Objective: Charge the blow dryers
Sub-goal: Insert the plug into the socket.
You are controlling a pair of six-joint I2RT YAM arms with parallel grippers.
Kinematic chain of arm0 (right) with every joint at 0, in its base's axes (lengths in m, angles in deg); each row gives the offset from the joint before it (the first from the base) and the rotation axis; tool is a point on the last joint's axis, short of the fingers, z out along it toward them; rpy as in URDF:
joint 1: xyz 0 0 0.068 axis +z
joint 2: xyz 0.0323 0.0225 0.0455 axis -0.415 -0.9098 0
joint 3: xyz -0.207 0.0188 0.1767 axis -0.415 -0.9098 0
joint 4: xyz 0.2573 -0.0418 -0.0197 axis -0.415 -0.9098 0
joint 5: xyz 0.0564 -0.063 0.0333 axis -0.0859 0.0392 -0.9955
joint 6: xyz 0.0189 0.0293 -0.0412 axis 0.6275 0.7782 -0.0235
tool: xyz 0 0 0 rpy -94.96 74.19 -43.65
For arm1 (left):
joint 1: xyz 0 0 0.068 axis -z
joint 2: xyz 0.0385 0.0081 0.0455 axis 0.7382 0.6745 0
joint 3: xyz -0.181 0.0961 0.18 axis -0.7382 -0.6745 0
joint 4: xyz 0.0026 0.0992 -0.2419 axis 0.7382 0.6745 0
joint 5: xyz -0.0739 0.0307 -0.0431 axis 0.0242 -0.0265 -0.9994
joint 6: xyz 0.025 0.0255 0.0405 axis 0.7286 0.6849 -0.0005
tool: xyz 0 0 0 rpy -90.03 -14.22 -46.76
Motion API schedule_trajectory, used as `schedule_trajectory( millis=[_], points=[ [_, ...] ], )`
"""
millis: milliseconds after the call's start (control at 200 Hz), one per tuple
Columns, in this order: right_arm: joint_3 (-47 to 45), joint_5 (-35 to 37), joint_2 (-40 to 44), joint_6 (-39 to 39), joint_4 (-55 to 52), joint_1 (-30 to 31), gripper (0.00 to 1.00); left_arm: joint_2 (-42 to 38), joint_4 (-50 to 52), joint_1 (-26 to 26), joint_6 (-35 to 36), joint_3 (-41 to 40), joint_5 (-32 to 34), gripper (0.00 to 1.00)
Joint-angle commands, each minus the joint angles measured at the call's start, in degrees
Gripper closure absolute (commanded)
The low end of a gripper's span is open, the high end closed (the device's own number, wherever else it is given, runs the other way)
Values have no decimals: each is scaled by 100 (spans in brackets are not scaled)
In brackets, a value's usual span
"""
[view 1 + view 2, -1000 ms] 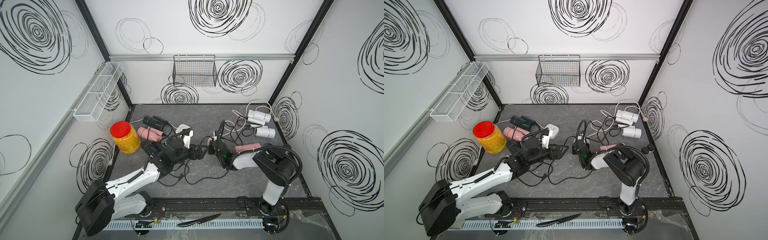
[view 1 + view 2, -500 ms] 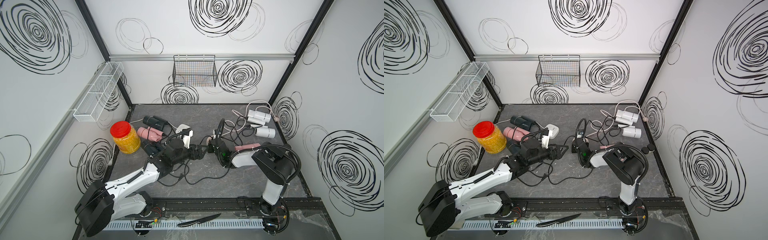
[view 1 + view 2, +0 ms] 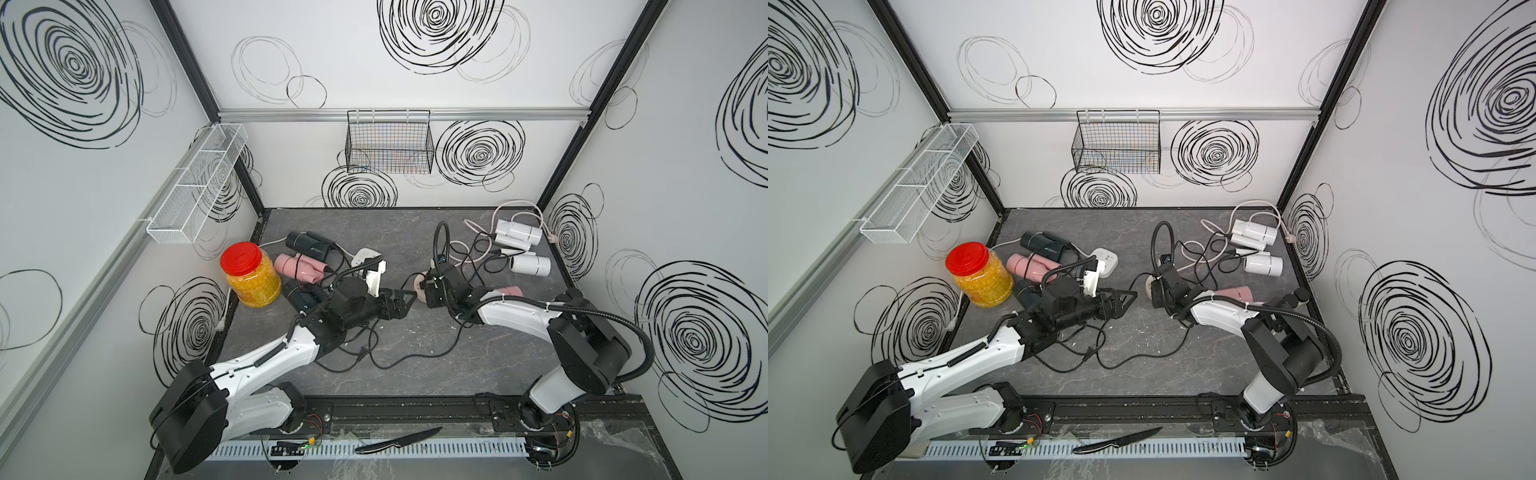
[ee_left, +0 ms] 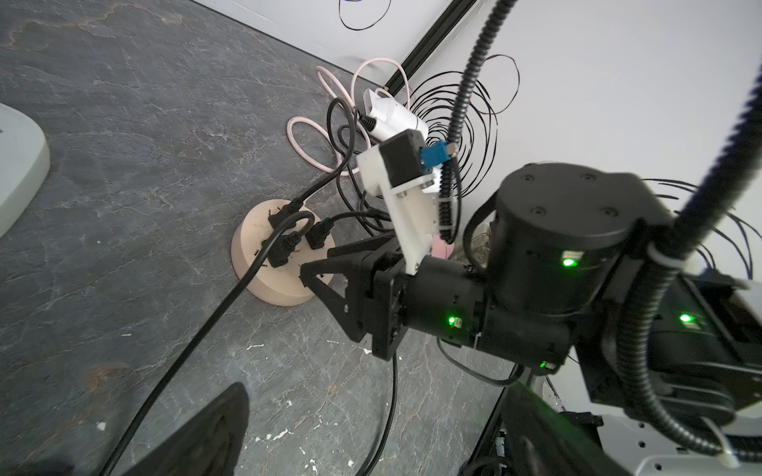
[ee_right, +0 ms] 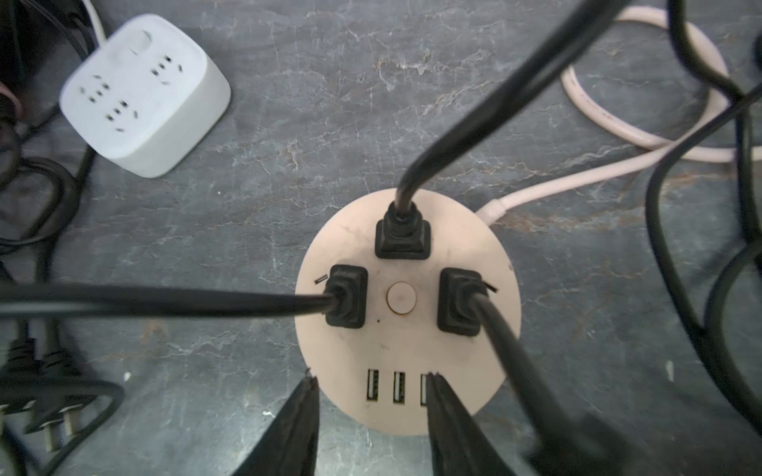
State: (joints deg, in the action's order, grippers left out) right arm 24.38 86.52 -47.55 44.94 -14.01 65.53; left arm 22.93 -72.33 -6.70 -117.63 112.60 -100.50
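Starting at my edge, six o'clock: a black knife (image 3: 397,441) lies on the slotted front rail, between the two arm bases. Moving in, bare grey table (image 3: 478,374), and a black cord (image 4: 196,342) runs across it from the hub.

Dead centre now, and the two grippers face each other. My left gripper (image 3: 409,296) hovers well above the table, pointing toward three o'clock, jaws spread wide with nothing in them. My right gripper (image 5: 371,381) hangs just over the round beige socket hub (image 5: 396,346). Its jaws are parted with only the hub's USB ports showing between them, so it grips nothing. Three black plugs (image 5: 402,239) are seated in the hub around its centre button. Two loose plugs (image 5: 53,420) lie on the table, prongs bare.

The blow dryers sit in two clusters, all with stubby barrels. Out at nine o'clock, beside the red-lidded jar (image 3: 249,276), the near dark dryer (image 3: 300,298) is half under my left arm. Behind it lies the left pink dryer (image 3: 297,268), then the far dark dryer (image 3: 309,243). The white power strip (image 5: 144,94) sits just beside them toward centre.

At three o'clock the right pink dryer (image 3: 507,292) is mostly hidden behind my right arm. Beyond it is the near white dryer (image 3: 530,265), and the far white dryer (image 3: 517,232) is at two o'clock, tangled in black and pale cords.

At twelve o'clock a black wire basket (image 3: 388,143) hangs on the back wall.
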Motion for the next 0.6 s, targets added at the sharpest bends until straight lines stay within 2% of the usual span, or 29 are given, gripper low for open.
schedule_trajectory(
  millis=[0,130,445,595],
  points=[
    [261,-527,281,14,-567,-128,58,-89,-77,-2,85,181,50,1],
    [727,-805,-38,-29,-1104,-245,61,-53,-111,-5,77,189,39,1],
    [1343,-240,-703,154,-1462,-120,65,-61,-42,-53,103,189,58,1],
    [1626,-222,-1032,34,-1463,-137,68,-26,-89,-54,79,155,49,1]
  ],
)
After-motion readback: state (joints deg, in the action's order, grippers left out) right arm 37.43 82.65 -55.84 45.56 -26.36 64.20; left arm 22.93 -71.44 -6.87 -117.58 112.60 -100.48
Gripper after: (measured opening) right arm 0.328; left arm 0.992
